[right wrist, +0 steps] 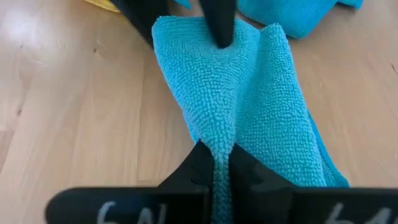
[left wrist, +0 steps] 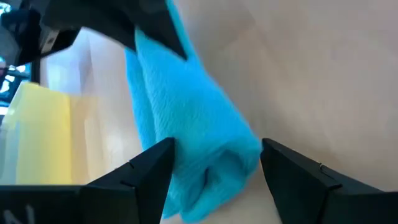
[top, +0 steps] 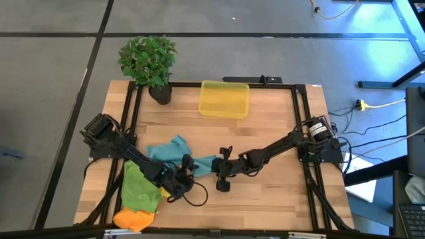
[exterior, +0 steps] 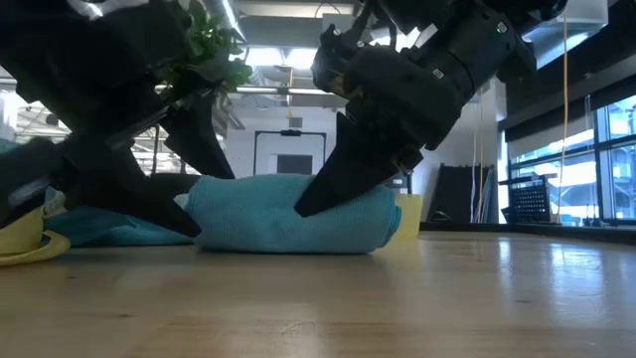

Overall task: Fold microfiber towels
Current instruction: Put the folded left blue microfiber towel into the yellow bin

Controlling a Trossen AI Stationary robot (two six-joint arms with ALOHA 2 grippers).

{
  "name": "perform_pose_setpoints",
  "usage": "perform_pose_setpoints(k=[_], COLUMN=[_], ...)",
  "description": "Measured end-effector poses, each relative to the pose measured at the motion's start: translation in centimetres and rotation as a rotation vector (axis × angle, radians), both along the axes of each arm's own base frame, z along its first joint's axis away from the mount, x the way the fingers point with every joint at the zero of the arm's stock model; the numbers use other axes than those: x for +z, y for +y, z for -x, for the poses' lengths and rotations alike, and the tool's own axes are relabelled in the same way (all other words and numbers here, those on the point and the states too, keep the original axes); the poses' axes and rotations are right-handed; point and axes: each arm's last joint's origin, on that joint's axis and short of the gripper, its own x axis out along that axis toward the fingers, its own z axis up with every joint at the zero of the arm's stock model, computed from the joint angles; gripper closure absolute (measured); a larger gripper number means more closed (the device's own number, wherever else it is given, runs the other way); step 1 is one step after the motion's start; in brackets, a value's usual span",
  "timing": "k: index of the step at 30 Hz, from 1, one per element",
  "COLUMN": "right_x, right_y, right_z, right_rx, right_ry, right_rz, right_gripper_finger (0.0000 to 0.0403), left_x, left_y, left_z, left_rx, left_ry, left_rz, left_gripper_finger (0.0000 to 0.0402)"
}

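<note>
Teal towel [top: 199, 163], bunched at the table's [top: 265, 199] near middle: right gripper [right wrist: 214, 163] pinched shut on one fold, left gripper [left wrist: 214, 162] spread open around the opposite end. Best handling, by judgement: hold the pinch firm, draw the fold flat, edges matched.

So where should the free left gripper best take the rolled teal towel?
Probably at the teal towel's bunched near end, jaws straddling the roll crosswise as the open left gripper sits now; the right gripper already pinches the opposite end's thin edge.
</note>
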Motion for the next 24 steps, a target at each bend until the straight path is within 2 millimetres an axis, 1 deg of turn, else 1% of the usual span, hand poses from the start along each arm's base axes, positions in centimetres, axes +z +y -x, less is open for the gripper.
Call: perform_pose_setpoints(k=[10,13,15,19,24], right_x=[0.0,0.0,-0.1,-0.1,-0.1], right_y=[0.1,0.0,0.0,0.1,0.1], right_z=[0.0,0.1,0.1,0.1,0.2], right_rx=[0.007,0.008,0.009,0.014,0.038], right_ry=[0.004,0.010,0.013,0.019,0.031], right_rz=[-0.005,-0.005,-0.004,-0.008,-0.030], right_gripper_finger=[0.0389,0.0389,0.0389,0.0389,0.0389], left_x=[-0.1,-1.1,-1.8,-2.7,-2.4], left_y=[0.9,1.2,1.1,0.8,0.1], left_z=[-0.5,-0.8,-1.0,-0.9,-0.8], left_rx=[0.061,0.056,0.052,0.054,0.026], left_ry=[-0.009,0.037,0.049,0.051,0.022], left_rz=[0.027,0.063,0.049,-0.003,0.006], left_gripper_finger=[0.0169,0.0172,0.0177,0.0204,0.0271])
